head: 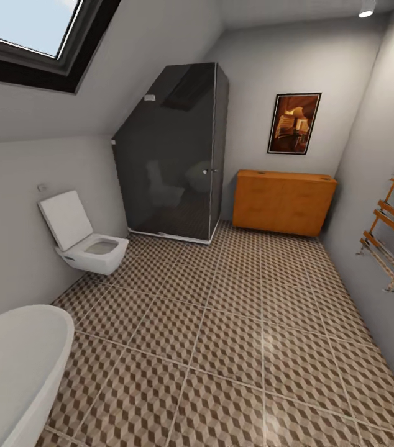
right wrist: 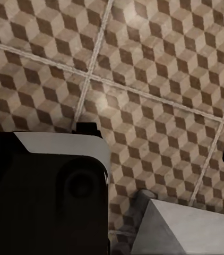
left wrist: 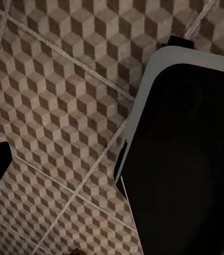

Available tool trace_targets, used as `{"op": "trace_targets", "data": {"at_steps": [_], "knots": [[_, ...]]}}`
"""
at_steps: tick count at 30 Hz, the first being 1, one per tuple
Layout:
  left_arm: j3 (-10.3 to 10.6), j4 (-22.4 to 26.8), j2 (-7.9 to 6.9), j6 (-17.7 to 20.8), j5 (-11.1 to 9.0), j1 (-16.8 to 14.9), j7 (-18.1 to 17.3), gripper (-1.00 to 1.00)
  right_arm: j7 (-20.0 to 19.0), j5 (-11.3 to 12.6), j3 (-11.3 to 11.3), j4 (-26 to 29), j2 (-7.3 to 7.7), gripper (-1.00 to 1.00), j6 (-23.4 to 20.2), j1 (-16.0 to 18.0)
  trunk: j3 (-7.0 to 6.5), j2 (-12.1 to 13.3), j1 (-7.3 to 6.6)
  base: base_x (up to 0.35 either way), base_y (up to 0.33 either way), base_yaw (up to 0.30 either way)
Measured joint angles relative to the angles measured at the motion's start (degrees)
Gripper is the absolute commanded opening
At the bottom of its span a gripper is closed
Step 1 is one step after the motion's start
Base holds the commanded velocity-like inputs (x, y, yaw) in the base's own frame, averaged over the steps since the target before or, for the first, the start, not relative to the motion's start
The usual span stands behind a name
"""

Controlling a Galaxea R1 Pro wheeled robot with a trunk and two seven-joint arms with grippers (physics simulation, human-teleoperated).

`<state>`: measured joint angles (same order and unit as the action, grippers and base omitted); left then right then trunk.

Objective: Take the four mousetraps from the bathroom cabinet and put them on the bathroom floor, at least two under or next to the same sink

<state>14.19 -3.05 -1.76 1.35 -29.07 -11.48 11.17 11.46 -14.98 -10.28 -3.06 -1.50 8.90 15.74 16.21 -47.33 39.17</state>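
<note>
Against the far wall, under the framed picture [head: 294, 123], sits the cabinet [head: 283, 201]: orange-brown, low, drawers shut as far as I can tell at this range. Mousetraps presumably inside.

Bathroom floor [head: 234, 335] between base and cabinet is bare cube-pattern tile, a straight open lane. Glass shower enclosure [head: 172, 152] sits just left of the cabinet, heated towel rail [head: 393, 242] on the right wall, toilet [head: 85, 239] and bathtub [head: 13, 372] along the left.

Step in hand, my read: still the approach drive. Nothing picked yet.

Tool state: both wrist views look down at floor tile past dark robot housing; fingertips aren't clearly shown, so I cannot tell whether either tool is wide or narrow. No sign of anything held.

How to do it well:
- Drive straight down the lane, biased slightly left to keep the right arm off the towel rail.
- Stop short of the cabinet front so a drawer can swing out without hitting the base.
- Square the trunk to the drawer face before reaching; handles are too small to make out from here, re-check close up.
- Locate the sink before the first placement.
</note>
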Motion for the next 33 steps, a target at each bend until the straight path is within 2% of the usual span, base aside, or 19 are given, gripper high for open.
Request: {"op": "trace_targets", "data": {"at_steps": [33], "knots": [[0.0, 0.0, 0.00, 0.0, 0.0, 0.0, 0.0, 1.00, 0.0, 0.0, 0.0, 0.0, 0.00, 1.00, 0.0, 0.0, 0.00, 0.0, 0.00, 0.000, 0.000, -0.297]]}}
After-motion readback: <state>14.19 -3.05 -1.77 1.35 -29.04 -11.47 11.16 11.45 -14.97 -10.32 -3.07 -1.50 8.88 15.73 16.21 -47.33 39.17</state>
